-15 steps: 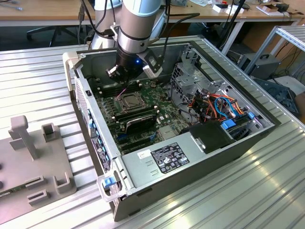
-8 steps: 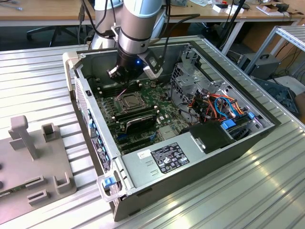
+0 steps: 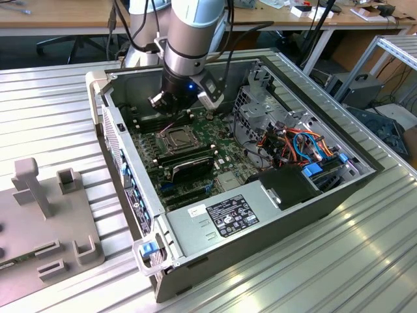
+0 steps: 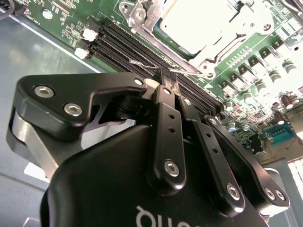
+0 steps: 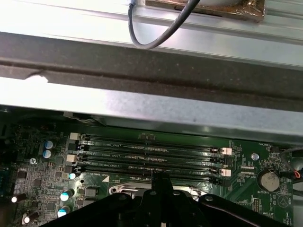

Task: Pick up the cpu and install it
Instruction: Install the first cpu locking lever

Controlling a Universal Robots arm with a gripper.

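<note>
The cpu, a flat square with a pale silver top, lies in the motherboard socket with the hinged metal frame around it. In the exterior view the socket sits mid-board inside the open computer case. My gripper is shut, its tips together just beside the socket on the memory-slot side. A thin wire socket lever runs right at the tips; I cannot tell whether it is pinched. In the first wrist view my gripper points down at the socket's edge. The exterior view has my gripper low over the board.
Black memory slots lie between the socket and the case wall. Memory sticks stand on the socket's other side. A power supply and orange and blue cables fill the case's right side. A grey fixture stands outside at the exterior view's left.
</note>
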